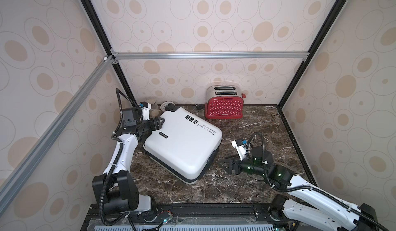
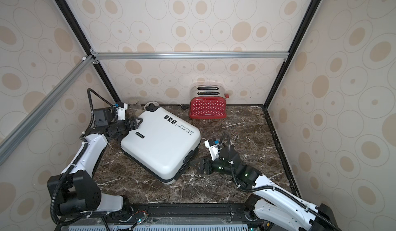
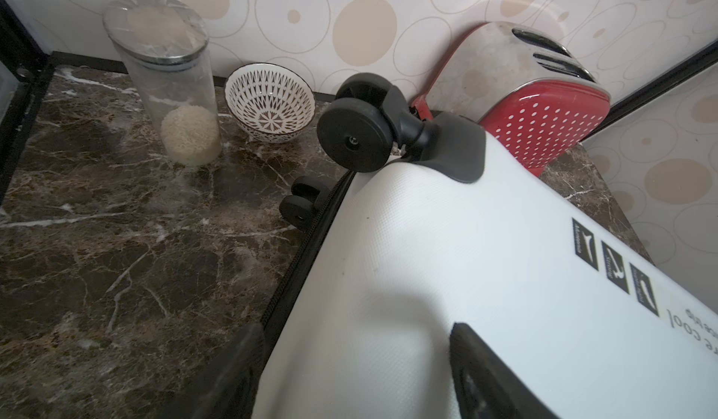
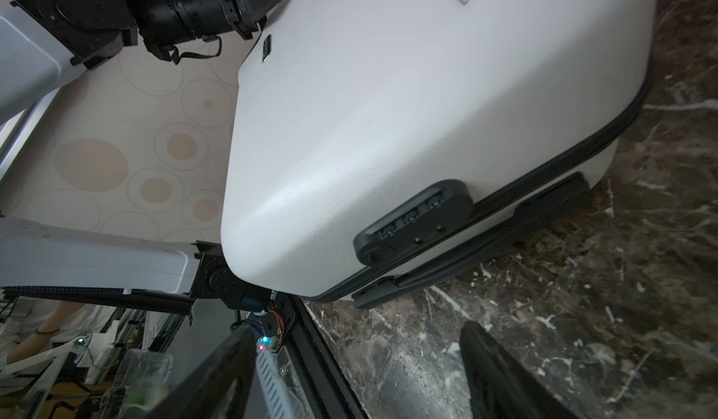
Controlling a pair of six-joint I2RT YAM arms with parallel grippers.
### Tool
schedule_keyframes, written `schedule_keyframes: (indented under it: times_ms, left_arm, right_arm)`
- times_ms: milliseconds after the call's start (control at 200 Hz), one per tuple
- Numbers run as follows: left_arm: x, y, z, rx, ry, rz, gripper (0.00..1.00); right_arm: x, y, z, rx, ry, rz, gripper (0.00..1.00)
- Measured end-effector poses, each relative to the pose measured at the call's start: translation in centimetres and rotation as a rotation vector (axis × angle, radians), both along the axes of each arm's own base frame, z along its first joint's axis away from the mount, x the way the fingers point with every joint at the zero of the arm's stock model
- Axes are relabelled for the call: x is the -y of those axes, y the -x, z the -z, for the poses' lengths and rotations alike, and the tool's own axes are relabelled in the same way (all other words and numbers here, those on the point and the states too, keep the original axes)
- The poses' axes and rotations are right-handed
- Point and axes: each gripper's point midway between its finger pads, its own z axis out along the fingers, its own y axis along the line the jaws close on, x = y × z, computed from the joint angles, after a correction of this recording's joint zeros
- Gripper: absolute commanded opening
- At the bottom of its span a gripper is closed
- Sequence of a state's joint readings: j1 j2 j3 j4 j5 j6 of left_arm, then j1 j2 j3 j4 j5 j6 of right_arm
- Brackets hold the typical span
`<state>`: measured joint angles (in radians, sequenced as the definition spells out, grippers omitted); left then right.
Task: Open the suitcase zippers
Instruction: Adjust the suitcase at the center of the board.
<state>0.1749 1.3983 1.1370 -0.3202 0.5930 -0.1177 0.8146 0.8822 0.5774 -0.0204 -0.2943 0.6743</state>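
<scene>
Fingers [image 3: 480,370] of the left gripper [image 1: 159,122] are spread wide at the far left corner of the small white hard-shell suitcase [image 1: 182,142]. One sits above the shell and the other is down beside the black zipper band [image 4: 544,162]; whether they press on it I cannot tell. Behind that corner's black wheels [image 3: 355,139], by the back wall, stand a clear glass jar [image 3: 175,98] with pale grains at its bottom and a white bowl with a black pattern [image 3: 270,106]. The suitcase lies flat and askew on the dark brown marble-look bench [image 1: 257,129]. Its seam is closed where it shows, and a black combination lock [image 4: 412,219] sits on its near right edge. A red polka-dot toaster with a steel top [image 1: 224,106] stands behind it, apart. Just right of the lock edge, not touching, the right gripper [image 1: 225,165] has its fingers [image 4: 501,374] released, with nothing between them. Cream wallpaper with beige ovals [image 1: 192,26] lines the three walls.
</scene>
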Motion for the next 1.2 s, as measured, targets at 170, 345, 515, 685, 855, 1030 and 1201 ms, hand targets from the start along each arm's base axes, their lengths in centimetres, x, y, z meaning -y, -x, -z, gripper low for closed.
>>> schedule_keyframes:
  times_ms: [170,345,515,685,855,1030,1201]
  left_arm:
    - [2.1,0.6,0.1,0.009,0.017,0.046,0.73]
    - [4.6,0.4,0.0,0.040,0.016,0.087,0.72]
    - [9.0,0.2,-0.1,0.057,0.038,0.159,0.71]
    - [15.1,0.5,-0.2,0.066,0.087,0.269,0.70]
    - [18.8,1.7,0.1,0.047,0.109,0.342,0.75]
    - [16.5,2.4,-0.5,0.039,0.099,0.286,0.78]
    - [10.6,2.8,-0.1,0.050,0.067,0.182,0.77]
  right_arm:
    - [-1.5,-2.0,1.4,-0.054,0.002,0.065,0.85]
    - [-0.4,-4.3,1.1,-0.050,0.010,0.153,0.84]
    - [4.0,-8.8,-1.0,0.008,0.027,0.307,0.85]
    - [11.5,-13.1,-2.0,0.030,0.098,0.484,0.85]
    - [14.6,-15.6,-4.2,0.075,0.201,0.490,0.81]
    - [12.3,-14.3,-8.7,0.248,0.300,0.326,0.80]
    - [7.8,-9.5,-10.6,0.345,0.375,0.129,0.76]
